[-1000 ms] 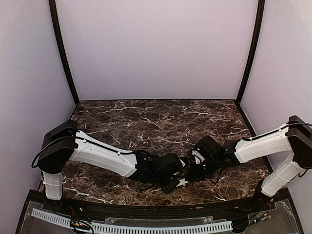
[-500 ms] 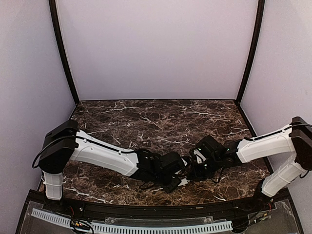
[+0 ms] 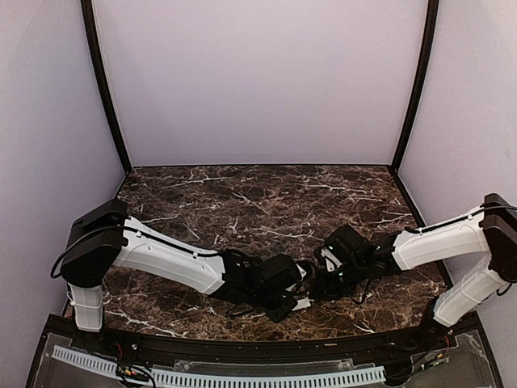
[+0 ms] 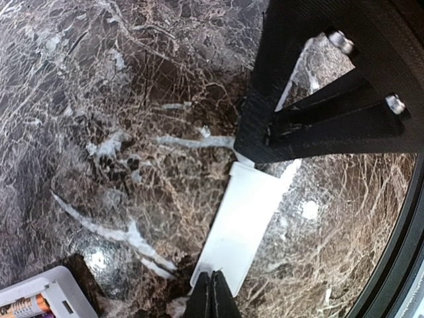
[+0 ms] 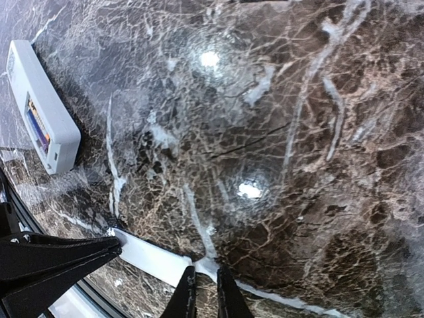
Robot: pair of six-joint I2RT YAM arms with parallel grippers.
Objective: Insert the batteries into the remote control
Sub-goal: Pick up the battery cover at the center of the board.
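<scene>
The remote control (image 5: 53, 112) is lying flat on the dark marble table (image 3: 266, 202), back side up, with its battery recess showing uncovered. The batteries (image 5: 38, 127) are sitting inside that recess, lying along the remote's length and showing orange and bluish bands. How many are in there is hard to tell from these views.

A little way off the remote, and not touching it, a thin white cover panel (image 4: 242, 222) is being held low over the marble between the two arms. It is running roughly flat, with one end towards each gripper.

The left gripper (image 4: 212, 295) is working at the panel end that is nearer the remote. Its fingertips are pressing together, clamping that end of the panel. In the left wrist view the remote's corner is showing just beside these fingertips, at the edge of the picture.

The right gripper (image 5: 202, 291) is sitting at the panel end farther from the remote. Its fingertips are standing a narrow slit apart, and the panel's end is reaching into that slit. Whether they are pinching it or only resting beside it, I cannot tell.

In the top view both arms are reaching inward and meeting low over the near middle of the table. The remote itself is not clearly showing there, as the arms' dark wrists are covering most of that spot
</scene>
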